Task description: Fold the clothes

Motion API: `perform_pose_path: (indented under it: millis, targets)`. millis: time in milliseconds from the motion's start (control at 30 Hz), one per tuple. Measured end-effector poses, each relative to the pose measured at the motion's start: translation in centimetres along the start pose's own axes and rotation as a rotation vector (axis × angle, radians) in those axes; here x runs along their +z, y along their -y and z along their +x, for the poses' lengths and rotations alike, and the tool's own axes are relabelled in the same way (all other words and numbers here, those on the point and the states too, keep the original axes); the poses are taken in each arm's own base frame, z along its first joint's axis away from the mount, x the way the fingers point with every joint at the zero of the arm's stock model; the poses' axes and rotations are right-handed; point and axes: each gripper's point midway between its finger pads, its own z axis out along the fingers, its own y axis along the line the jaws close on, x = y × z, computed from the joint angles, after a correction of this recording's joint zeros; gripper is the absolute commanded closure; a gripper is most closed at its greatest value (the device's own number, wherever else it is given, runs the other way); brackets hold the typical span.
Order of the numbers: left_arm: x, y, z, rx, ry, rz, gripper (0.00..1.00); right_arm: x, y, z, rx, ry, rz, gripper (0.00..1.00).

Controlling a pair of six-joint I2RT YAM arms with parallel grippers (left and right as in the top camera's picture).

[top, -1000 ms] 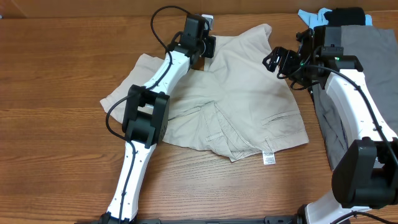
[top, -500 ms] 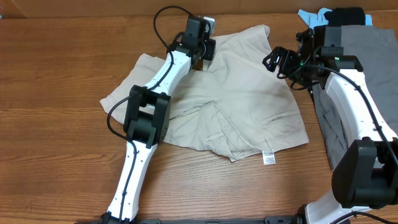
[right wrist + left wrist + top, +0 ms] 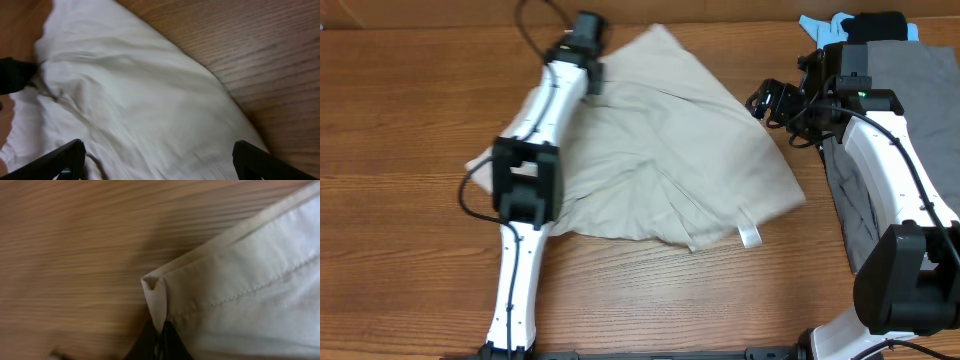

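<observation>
Pinching a hem corner, my left claw (image 3: 160,338) has the clothes (image 3: 670,140), which lie rumpled on the bench (image 3: 400,120) — soft, light cotton, likely to drape and drag. Over the right edge my right claw (image 3: 767,100) hangs spread — stitched hems look like the best hold.

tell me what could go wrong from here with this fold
The left gripper pinches only the hem corner of the khaki garment, so the cloth could slip out. The right gripper is open above the cloth's edge, holding nothing, so a one-sided pull may bunch it.
</observation>
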Motion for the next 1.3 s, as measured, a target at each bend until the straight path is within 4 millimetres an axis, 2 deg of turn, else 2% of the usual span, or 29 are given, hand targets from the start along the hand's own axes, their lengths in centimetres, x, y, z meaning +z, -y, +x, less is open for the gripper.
perform_pose_path:
  millis: [167, 200, 267, 333, 467, 533, 600, 700, 867, 1033, 1167, 1300]
  targets:
    - [1.0, -9.1, 2.5, -0.108, -0.131, -0.097, 0.76, 0.0, 0.5, 0.6, 0.010, -0.021, 0.023, 0.04]
    - [1.0, -10.6, 3.1, -0.127, -0.155, -0.111, 0.70, 0.0, 0.5, 0.6, 0.011, -0.023, 0.025, 0.04]
    - [0.8, -13.9, 4.1, -0.172, -0.200, -0.139, 0.48, 0.0, 0.6, 0.8, 0.015, -0.031, 0.031, 0.05]
    - [0.2, -16.4, 5.1, -0.205, -0.241, -0.154, 0.27, 0.0, 0.7, 0.9, 0.015, -0.031, 0.034, 0.07]
    - [-1.7, -19.3, 5.9, -0.253, -0.289, -0.135, 0.07, 0.0, 0.6, 1.0, 0.014, -0.035, 0.033, 0.12]
    - [-2.9, -19.7, 5.6, -0.272, -0.284, -0.094, 0.00, 0.2, 0.3, 1.3, 0.010, -0.046, 0.033, 0.13]
    - [-4.6, -19.4, 4.5, -0.296, -0.254, -0.034, 0.00, 0.4, -0.2, 1.9, 0.001, -0.063, 0.031, 0.15]
    - [-7.9, -18.6, 2.2, -0.315, -0.174, 0.056, 0.00, 1.3, -2.0, 3.3, -0.037, -0.102, 0.018, 0.16]
    - [-13.1, -16.9, -1.0, -0.309, -0.041, 0.157, 0.00, 2.7, -6.5, 6.7, -0.171, -0.174, -0.021, 0.15]
    - [-17.7, -15.3, -2.7, -0.287, 0.039, 0.224, 0.00, 4.3, -12.2, 10.2, -0.440, -0.197, -0.100, 0.05]
    - [-23.3, -15.7, -4.1, -0.284, 0.146, 0.245, 0.00, 5.8, -16.3, 12.1, -0.632, -0.159, -0.168, 0.04]
    - [-28.8, -16.8, -4.8, -0.288, 0.253, 0.244, 0.00, 8.2, -18.7, 13.1, -0.750, -0.123, -0.217, 0.05]
